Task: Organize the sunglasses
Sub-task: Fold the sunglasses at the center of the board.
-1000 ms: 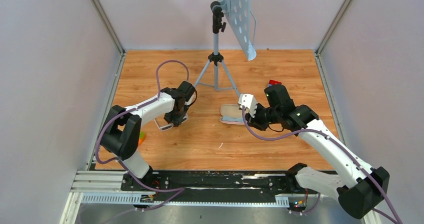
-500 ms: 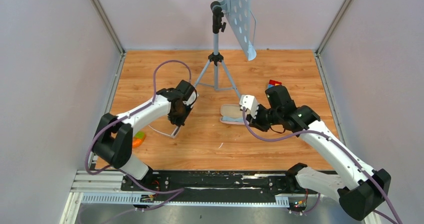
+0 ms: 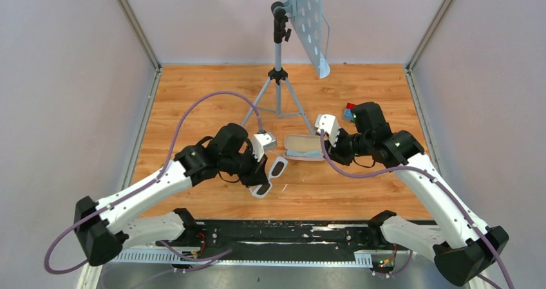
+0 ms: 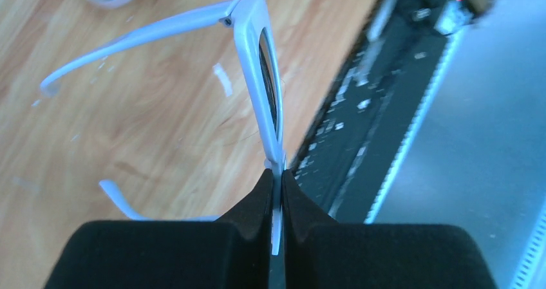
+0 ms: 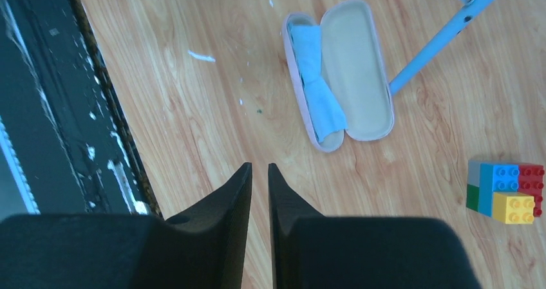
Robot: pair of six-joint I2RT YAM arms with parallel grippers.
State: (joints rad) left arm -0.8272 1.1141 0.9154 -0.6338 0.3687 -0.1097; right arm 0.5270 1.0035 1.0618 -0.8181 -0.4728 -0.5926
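White sunglasses (image 4: 256, 76) sit clamped in the left gripper (image 4: 275, 174); right gripper (image 5: 259, 168) is slightly open.

We see smooth, glossy white plastic on the sunglasses (image 4: 250, 51), with dark shiny lenses. The tabletop (image 5: 193, 109) is wood-grained with a faint satin sheen. The case (image 5: 357, 70) shows a matt beige lining; the cloth (image 5: 315, 76) looks like soft, matt fabric.

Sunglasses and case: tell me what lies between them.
Nothing but bare wood table. The top view shows the sunglasses, held in the left tool, apart from the open case.
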